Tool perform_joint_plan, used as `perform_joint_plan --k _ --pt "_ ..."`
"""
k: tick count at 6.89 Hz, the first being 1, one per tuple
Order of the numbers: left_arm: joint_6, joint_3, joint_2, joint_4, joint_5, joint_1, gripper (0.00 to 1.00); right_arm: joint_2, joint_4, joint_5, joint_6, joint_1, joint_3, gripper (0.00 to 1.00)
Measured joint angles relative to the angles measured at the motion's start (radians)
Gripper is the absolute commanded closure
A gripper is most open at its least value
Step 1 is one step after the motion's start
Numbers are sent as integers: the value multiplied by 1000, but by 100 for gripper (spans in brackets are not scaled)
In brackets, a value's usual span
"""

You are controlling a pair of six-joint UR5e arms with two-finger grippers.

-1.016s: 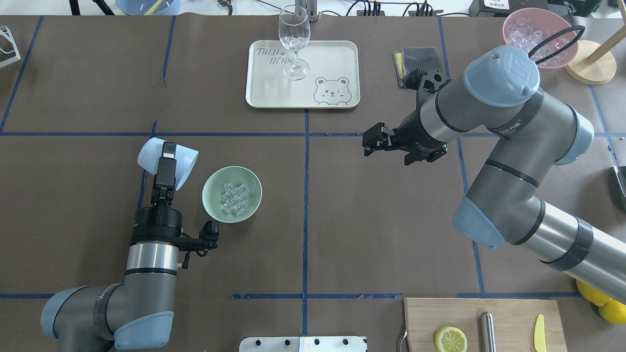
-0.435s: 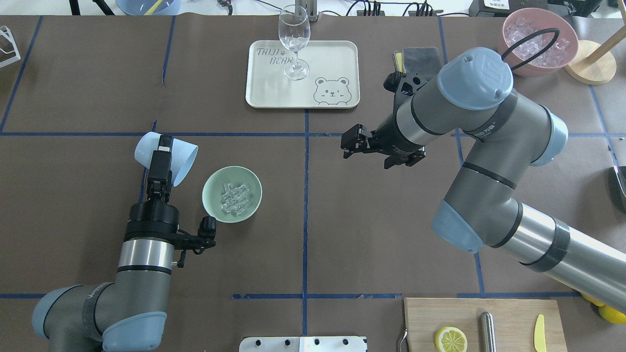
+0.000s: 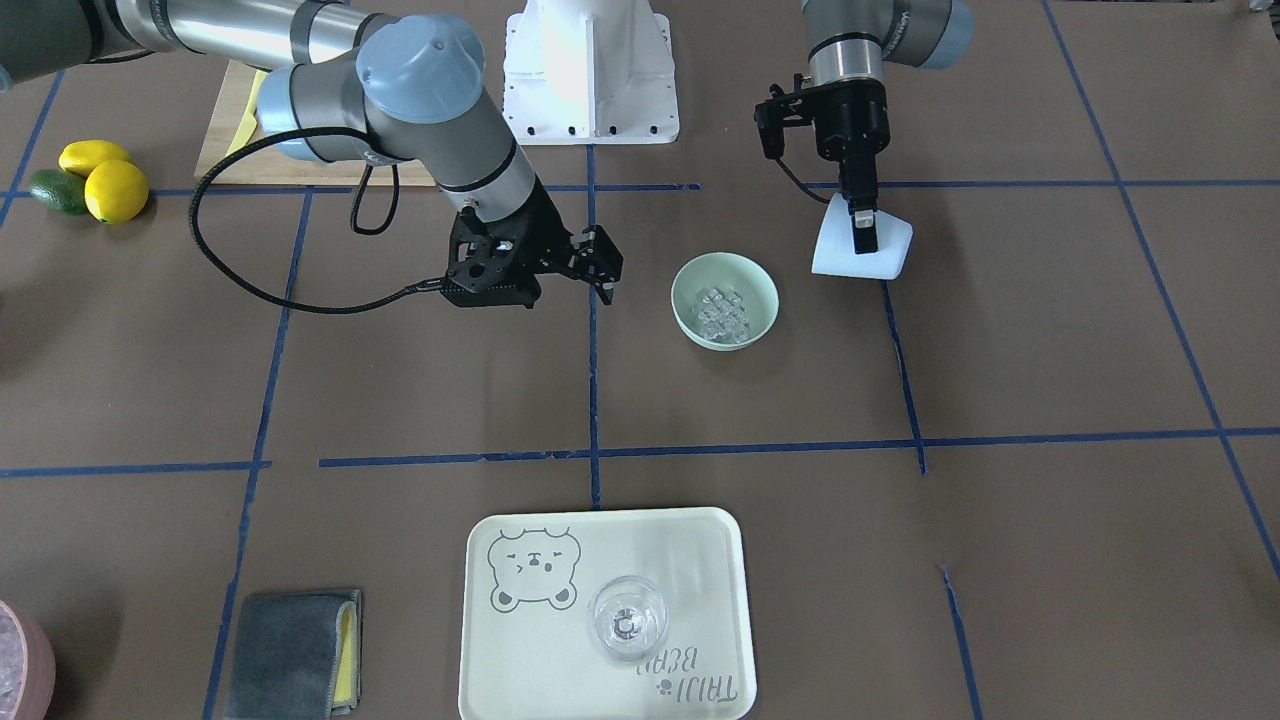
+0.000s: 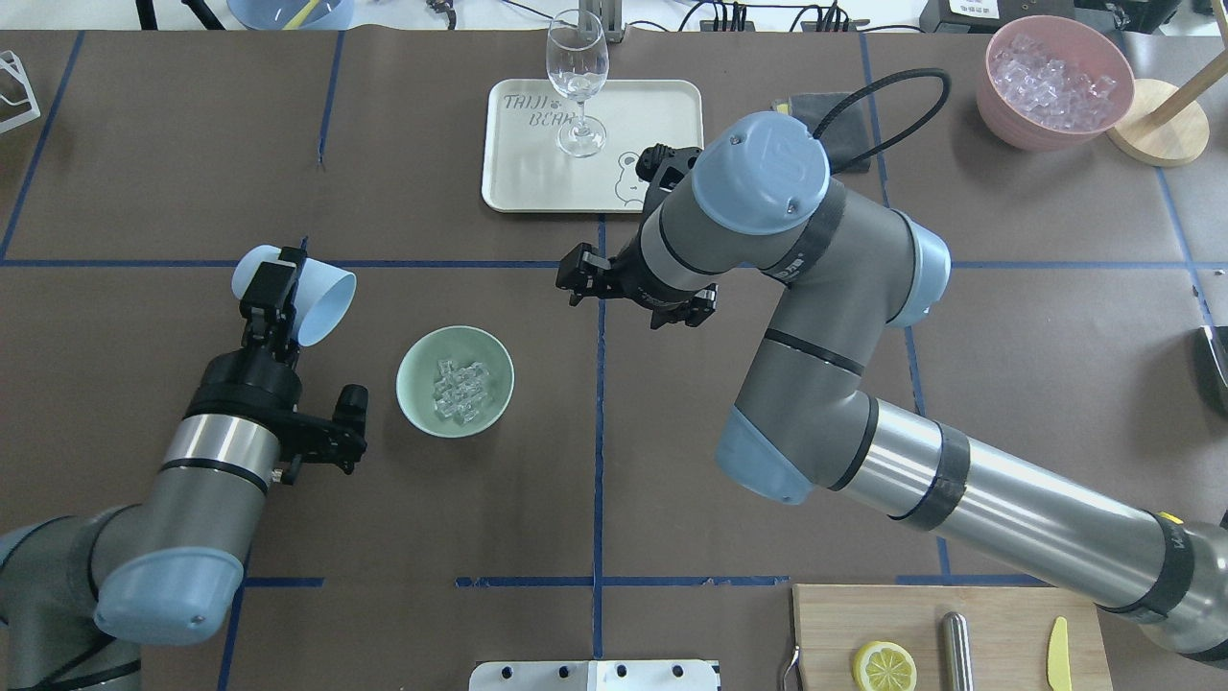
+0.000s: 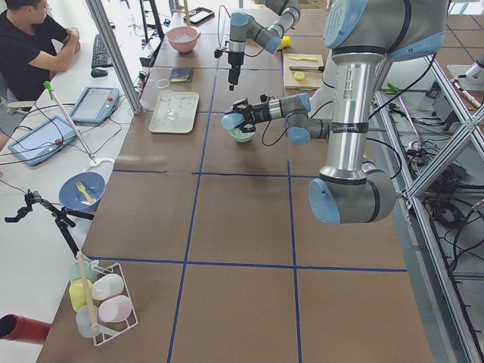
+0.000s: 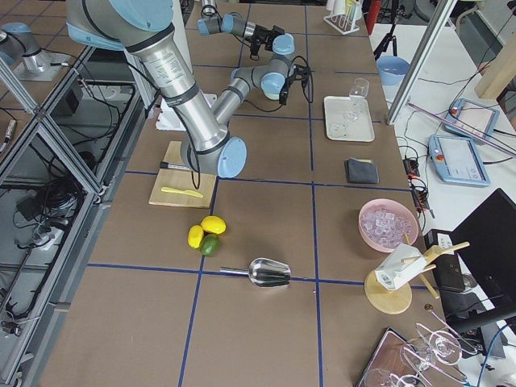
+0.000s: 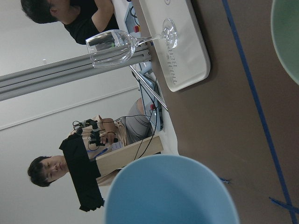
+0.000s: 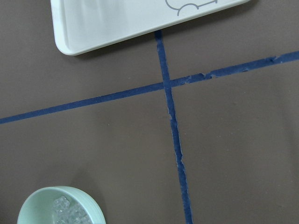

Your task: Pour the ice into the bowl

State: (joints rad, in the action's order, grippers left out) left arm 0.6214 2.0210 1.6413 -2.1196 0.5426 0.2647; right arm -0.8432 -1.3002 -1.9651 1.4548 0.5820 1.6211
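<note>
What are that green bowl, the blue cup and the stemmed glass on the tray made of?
Green bowl: opaque and matte with no glare, probably plastic or unglazed-looking ceramic; I can't tell which. Blue cup: smooth and opaque with a soft sheen, likely plastic. Stemmed glass: fully see-through with bright glints, so glass or possibly clear plastic.

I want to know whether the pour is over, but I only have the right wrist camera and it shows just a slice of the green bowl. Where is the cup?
Observer: The light blue cup is clamped in the left gripper, tipped on its side and off to one side of the bowl, not above it.
Operator: Is my right gripper carrying anything?
Observer: No. The right gripper is open and empty, between the tray and the bowl.
</note>
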Motion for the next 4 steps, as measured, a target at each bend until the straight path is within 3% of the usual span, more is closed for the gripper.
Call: perform_joint_plan --k 4 --pt "-33 54 -71 -1 407 300 100 146 1 115 15 -100 -149 0"
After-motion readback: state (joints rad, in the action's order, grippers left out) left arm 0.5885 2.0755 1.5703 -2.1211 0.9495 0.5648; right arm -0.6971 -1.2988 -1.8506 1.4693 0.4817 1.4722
